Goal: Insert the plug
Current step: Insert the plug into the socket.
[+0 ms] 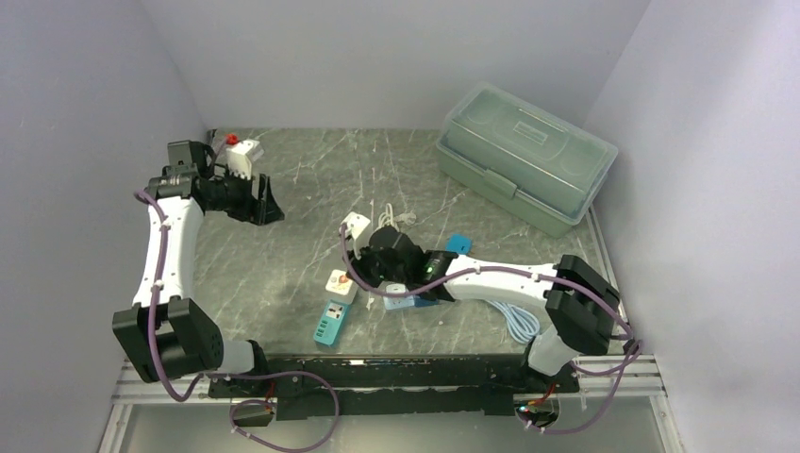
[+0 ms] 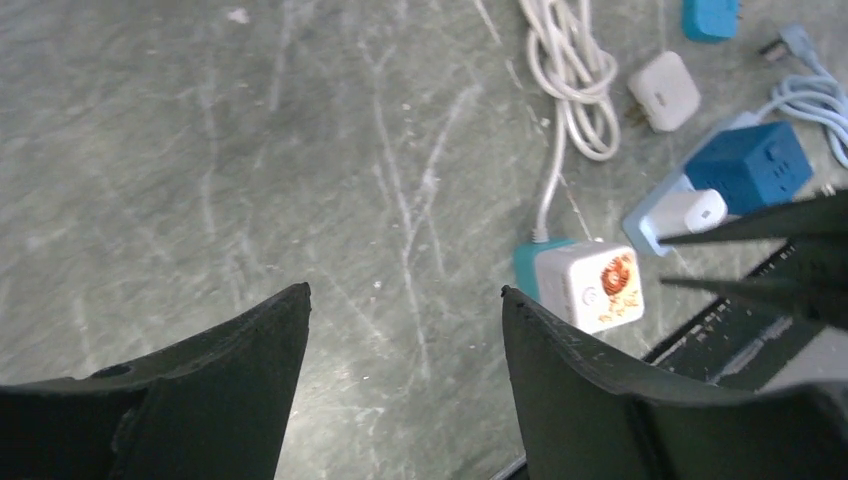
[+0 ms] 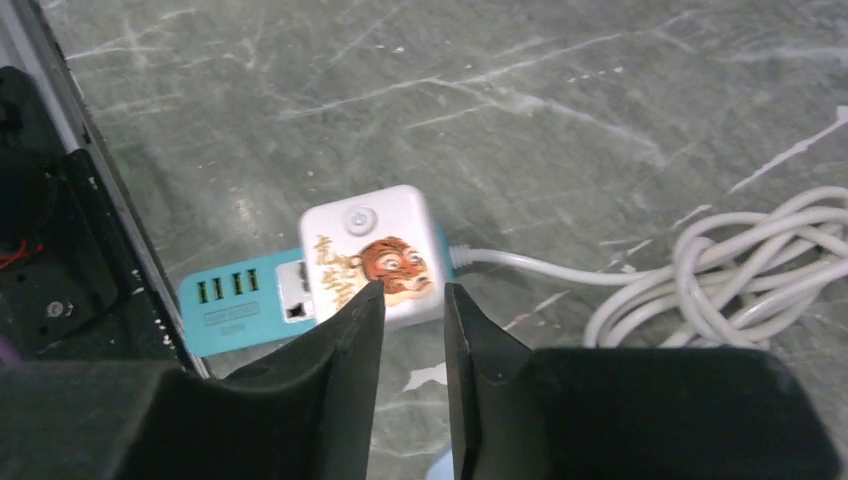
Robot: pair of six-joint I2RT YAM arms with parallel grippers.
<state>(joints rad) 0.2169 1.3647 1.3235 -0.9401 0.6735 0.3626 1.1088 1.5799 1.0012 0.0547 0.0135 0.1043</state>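
**A:** Two grippers. Is either of yours on it?

**B:** Neither. My left gripper hangs spread wide and empty, well off from the work. On my right gripper the fingers stand close together with a thin gap and nothing in it.

**A:** What lies ahead of the right one?

**B:** Largest first: the teal power strip lies flat on the table, just beyond my fingertips. On it sits the white tiger-printed plug, directly past the tips and untouched. I cannot tell whether it is pushed home or only resting there.

**A:** How will it handle?

**B:** I judge it a light, stiff plastic block, glossy and so a bit slippery. I'd spread my fingers wider and pinch two opposite flat sides. The strip looks light too and may skid, so I'd press straight down. Its prongs are hidden underneath.
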